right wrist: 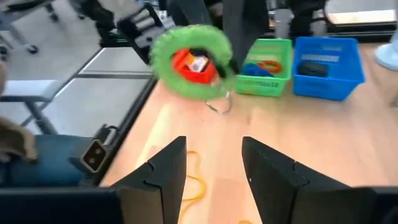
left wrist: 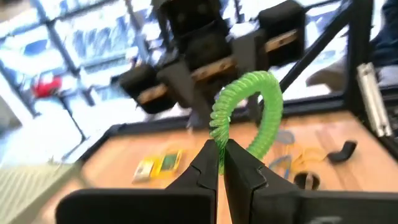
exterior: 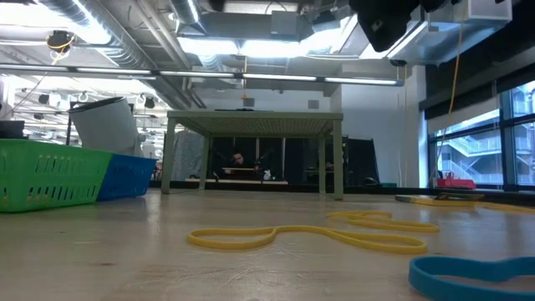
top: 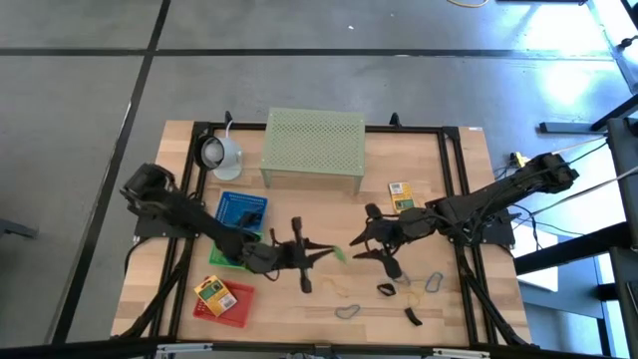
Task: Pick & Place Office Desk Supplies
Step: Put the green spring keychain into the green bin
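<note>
A green coiled loop (left wrist: pixel 249 106) is held up over the middle of the table by my left gripper (top: pixel 327 253), which is shut on it. In the right wrist view the green coiled loop (right wrist: pixel 189 59) floats ahead of my right gripper (right wrist: pixel 214 158), which is open and touches nothing. My right gripper (top: pixel 364 245) faces the left one from the table's right, a short way off. A yellow loop (top: pixel 344 289), a grey loop (top: pixel 346 312), a bluish loop (top: pixel 434 282) and black clips (top: pixel 386 290) lie flat on the wood. One yellow box (top: pixel 401 194) lies near the stand. My left gripper pinches the green coiled loop at one spot on its ring (left wrist: pixel 217 140), between the two fingertips (left wrist: pixel 205 163). The fingers come roughly level from the table's left. The loop is lifted clear of the table and stands out past the fingertips as an open ring.
A green bin (top: pixel 224 257), a blue bin (top: pixel 241 211) and a red bin (top: pixel 227 299) holding a yellow box (top: pixel 211 291) sit on the left. The pale green mesh stand (top: pixel 312 150) and white lamp (top: pixel 221 155) stand at the far side. A black frame (top: pixel 454 179) borders the table.
</note>
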